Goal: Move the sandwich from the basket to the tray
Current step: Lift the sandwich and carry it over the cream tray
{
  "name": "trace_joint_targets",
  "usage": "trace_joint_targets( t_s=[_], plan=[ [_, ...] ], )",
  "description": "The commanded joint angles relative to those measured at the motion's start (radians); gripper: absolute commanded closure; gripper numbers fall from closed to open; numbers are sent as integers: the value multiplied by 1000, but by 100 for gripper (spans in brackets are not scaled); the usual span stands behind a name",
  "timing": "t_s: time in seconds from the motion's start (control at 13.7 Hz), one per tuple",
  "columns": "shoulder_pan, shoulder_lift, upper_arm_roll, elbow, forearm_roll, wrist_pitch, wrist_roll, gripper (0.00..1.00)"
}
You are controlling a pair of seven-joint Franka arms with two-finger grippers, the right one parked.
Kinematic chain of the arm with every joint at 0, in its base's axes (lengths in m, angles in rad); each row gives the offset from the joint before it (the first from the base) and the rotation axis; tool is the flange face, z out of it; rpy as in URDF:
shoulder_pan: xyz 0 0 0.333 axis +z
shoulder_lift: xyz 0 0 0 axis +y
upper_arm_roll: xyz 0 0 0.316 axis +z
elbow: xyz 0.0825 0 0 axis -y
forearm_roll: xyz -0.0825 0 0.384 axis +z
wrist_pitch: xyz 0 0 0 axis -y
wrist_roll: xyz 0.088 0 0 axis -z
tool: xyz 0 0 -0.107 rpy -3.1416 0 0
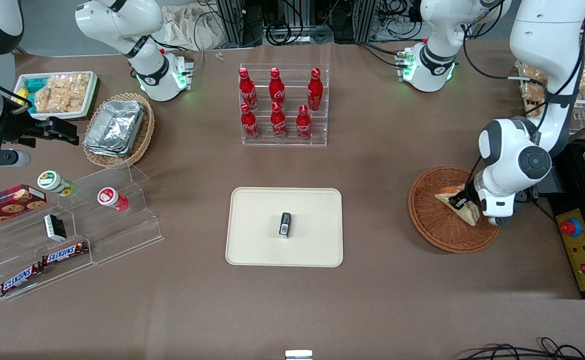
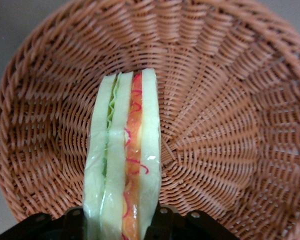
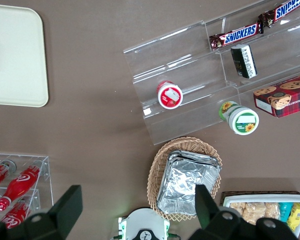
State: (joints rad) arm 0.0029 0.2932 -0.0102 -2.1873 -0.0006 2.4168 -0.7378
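Tray [image 1: 252, 245]: we see a flat cream rectangle with rounded corners near the table's middle; a small dark packet [image 1: 285, 224] lies on it.
Basket [image 1: 437, 230]: round, shallow, reddish-brown wicker toward the working arm's end.
Sandwich [image 2: 124, 160]: a pale triangular wedge inside the basket, standing on edge, red and green filling facing the wrist camera.
Gripper [image 1: 460, 202]: we see its fingers [image 2: 162, 222] clamped on the sandwich's sides, down in the basket.

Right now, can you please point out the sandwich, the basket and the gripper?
sandwich [image 2: 124, 160], left wrist view, on its filling edge.
basket [image 1: 435, 227], front view, on its bare woven floor.
gripper [image 1: 458, 202], front view, between its fingertips, shut on the sandwich in the basket.
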Motion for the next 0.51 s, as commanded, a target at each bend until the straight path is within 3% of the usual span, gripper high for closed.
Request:
trace_joint_targets(
  t_s=[0.0,0.22,0.44],
  plan=[
    [0,-148,-5,39,31,-210,-12,100],
    [-21,-216,-71,183,31,-472,33,100],
    [-24,-209,-242,283,18,-556,110,100]
  ],
)
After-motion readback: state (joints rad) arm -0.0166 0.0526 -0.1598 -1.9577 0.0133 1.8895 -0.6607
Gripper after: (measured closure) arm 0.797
